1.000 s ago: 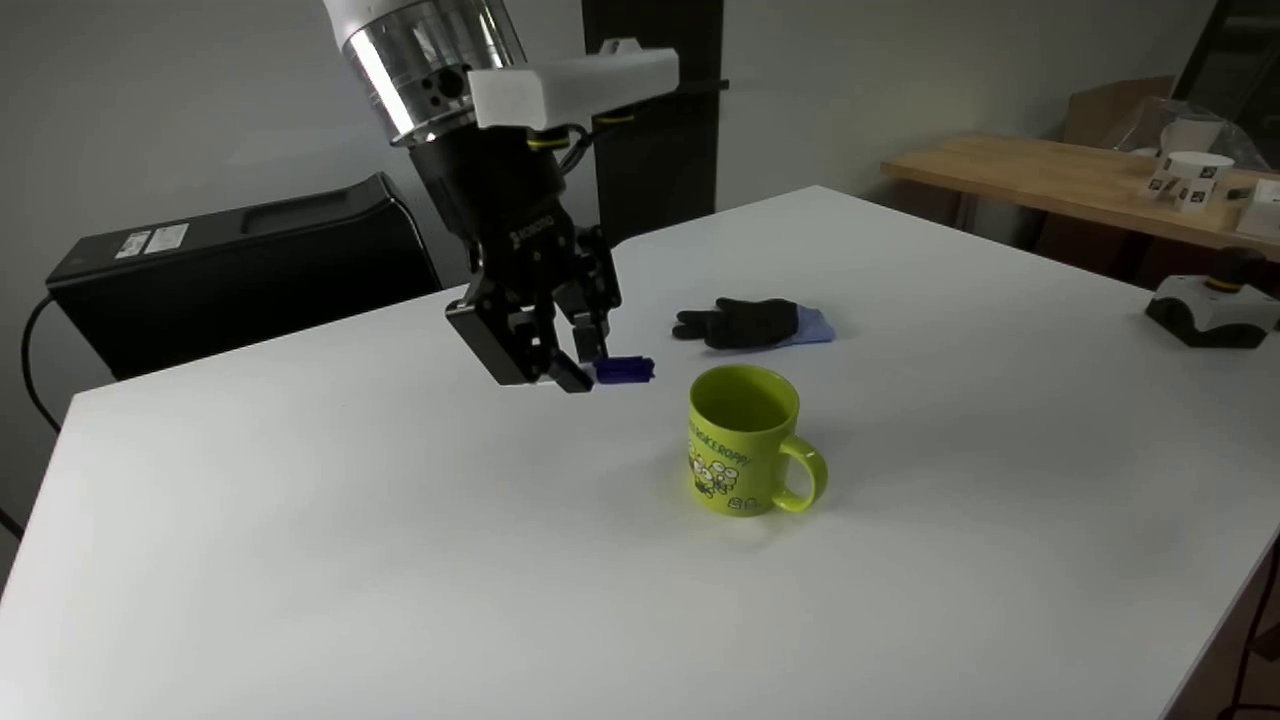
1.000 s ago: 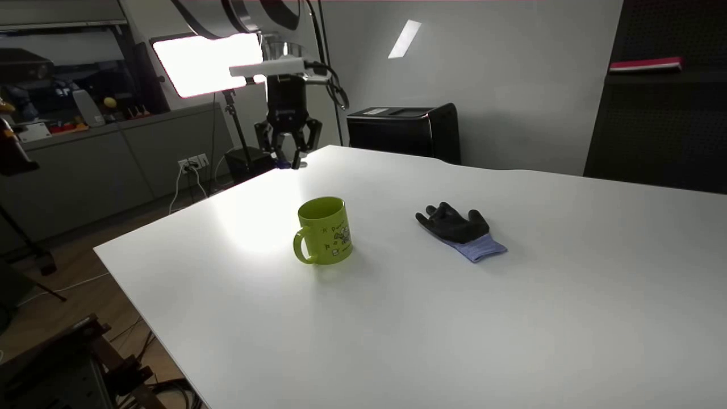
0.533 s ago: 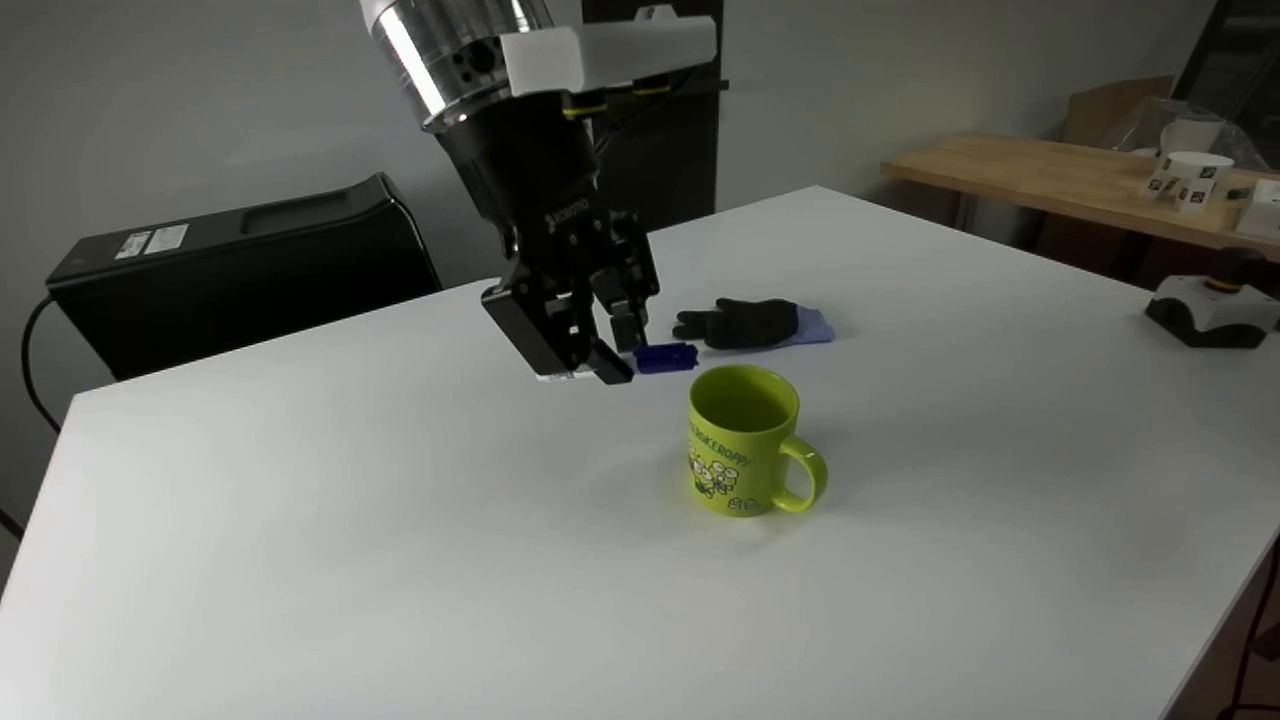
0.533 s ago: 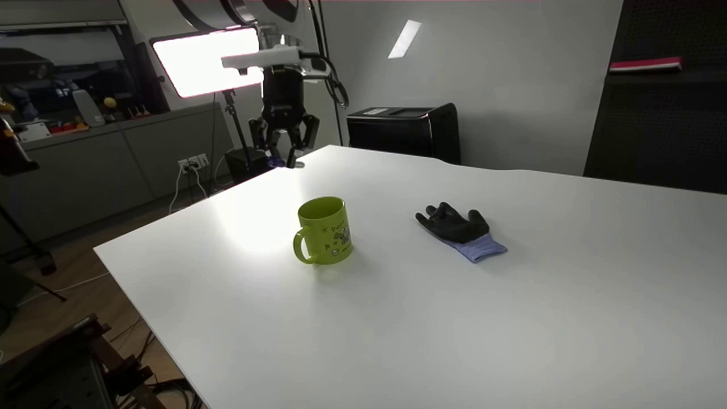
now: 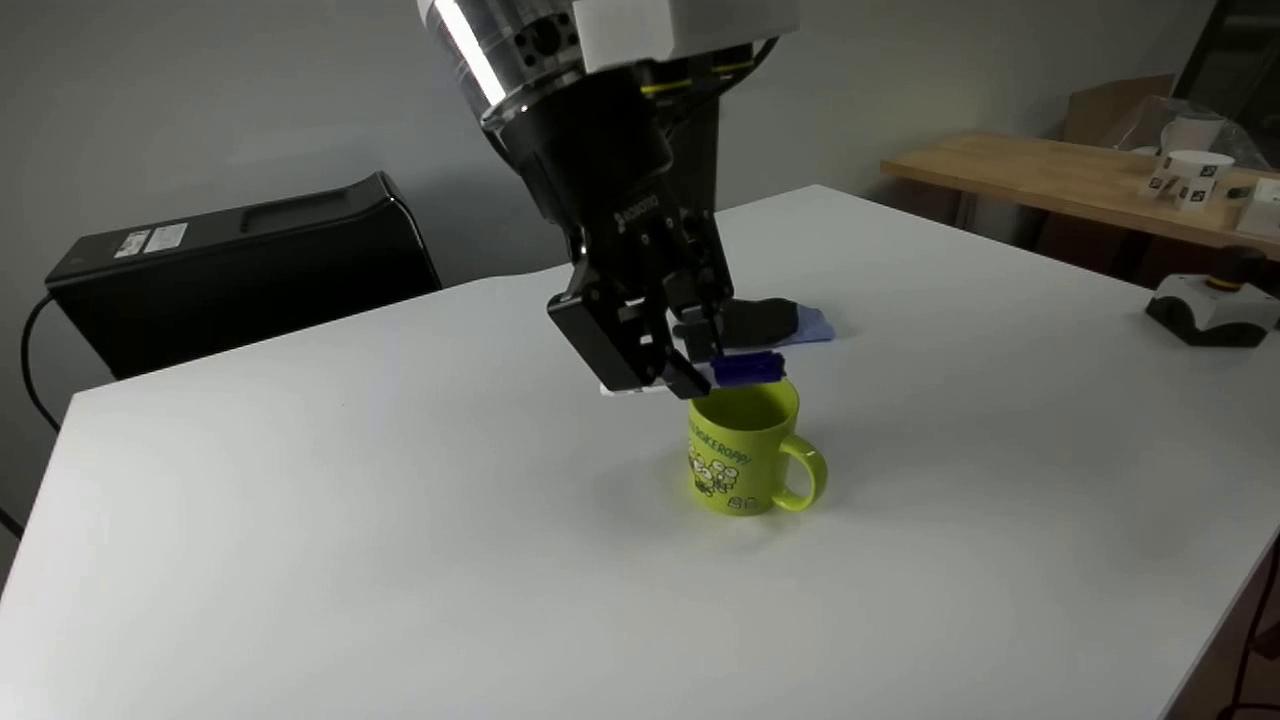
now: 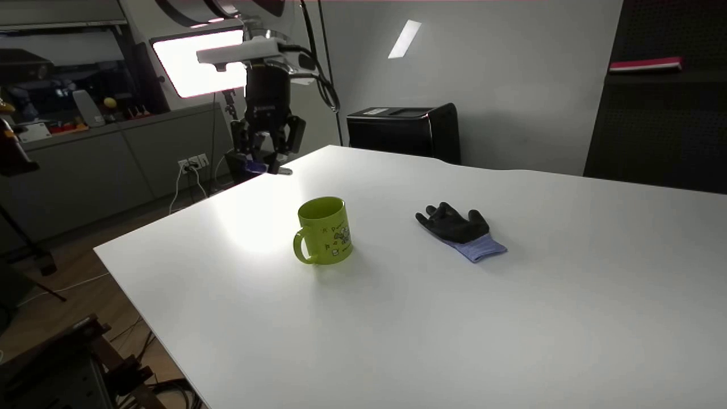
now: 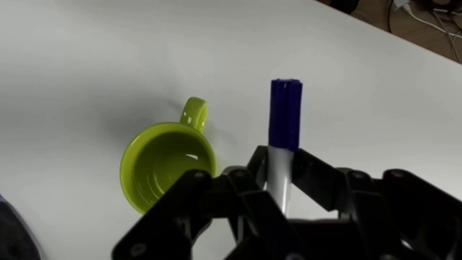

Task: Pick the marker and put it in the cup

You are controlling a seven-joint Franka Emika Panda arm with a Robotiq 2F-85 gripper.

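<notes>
The marker is white with a blue-purple cap and shows in both exterior views (image 5: 748, 369) (image 6: 256, 167) and the wrist view (image 7: 285, 115). My gripper (image 5: 698, 368) is shut on its white body just behind the cap. It also shows in an exterior view (image 6: 266, 166) and the wrist view (image 7: 279, 164). The marker lies nearly level in the air. The lime-green cup (image 5: 720, 465) stands upright on the table, also seen in an exterior view (image 6: 326, 236). In the wrist view the cup (image 7: 127, 169) is left of the marker, its opening partly hidden by a finger.
A black glove with a blue cuff (image 6: 454, 227) lies on the white table (image 6: 431, 329), partly behind the gripper in an exterior view (image 5: 765, 322). A black box-shaped case (image 5: 240, 260) stands behind the table. A white-and-black device (image 5: 1212, 308) sits at the table's far edge.
The gripper has moved right in an exterior view, bringing the marker's cap in front of the cup's far rim. The marker stays held. The cup and glove have not moved.
</notes>
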